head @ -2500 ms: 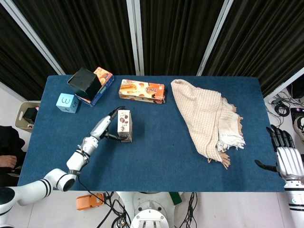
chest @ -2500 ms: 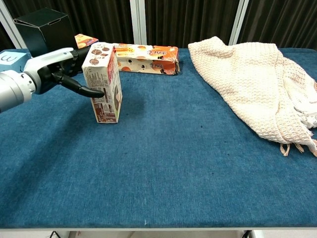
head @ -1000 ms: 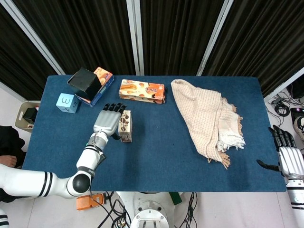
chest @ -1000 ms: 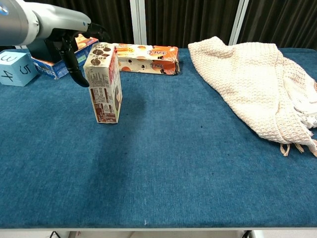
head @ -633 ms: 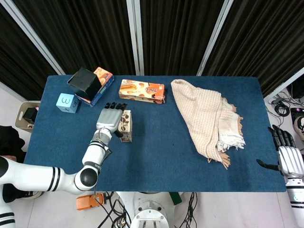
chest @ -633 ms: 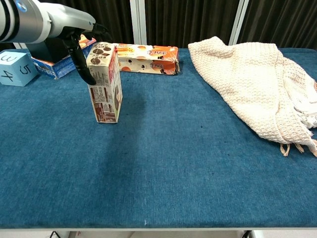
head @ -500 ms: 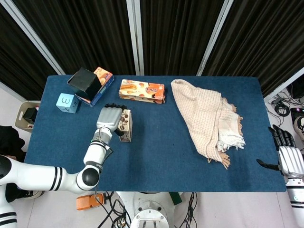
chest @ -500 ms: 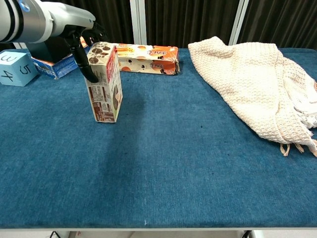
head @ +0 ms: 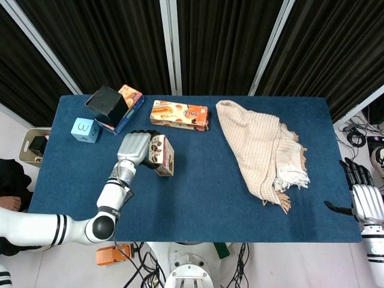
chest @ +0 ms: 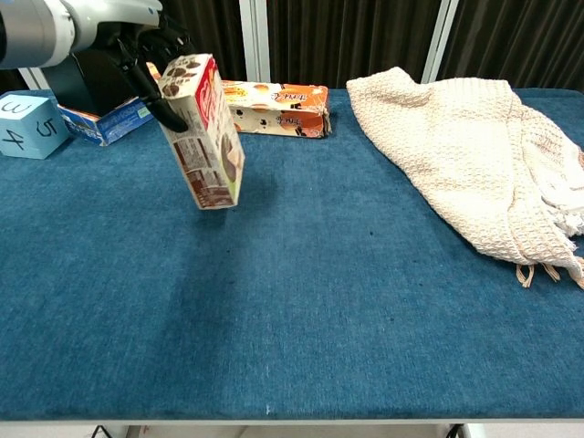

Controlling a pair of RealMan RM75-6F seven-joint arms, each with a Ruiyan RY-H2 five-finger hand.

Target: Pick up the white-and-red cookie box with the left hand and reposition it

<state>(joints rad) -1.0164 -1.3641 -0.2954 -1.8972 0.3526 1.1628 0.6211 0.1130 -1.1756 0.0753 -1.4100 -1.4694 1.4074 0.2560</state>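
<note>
The white-and-red cookie box (head: 162,154) (chest: 204,134) hangs tilted just above the blue table, its lower end swung to the right. My left hand (head: 134,148) (chest: 146,47) grips its upper end from the left side, thumb on the near side and fingers on the far side. My right hand (head: 363,200) rests past the table's right front corner, fingers apart and holding nothing; the chest view does not show it.
An orange cookie box (head: 179,114) (chest: 274,107) lies behind the held box. A black box (head: 107,103) sits on a blue carton (chest: 109,120) at back left, beside a light-blue numbered cube (head: 85,130) (chest: 24,124). A cream knitted towel (head: 261,149) (chest: 465,155) covers the right side.
My left hand closed around the upper end of the box, lifted it off the table and tipped it, so its bottom swung to the right. The right hand stayed put.
</note>
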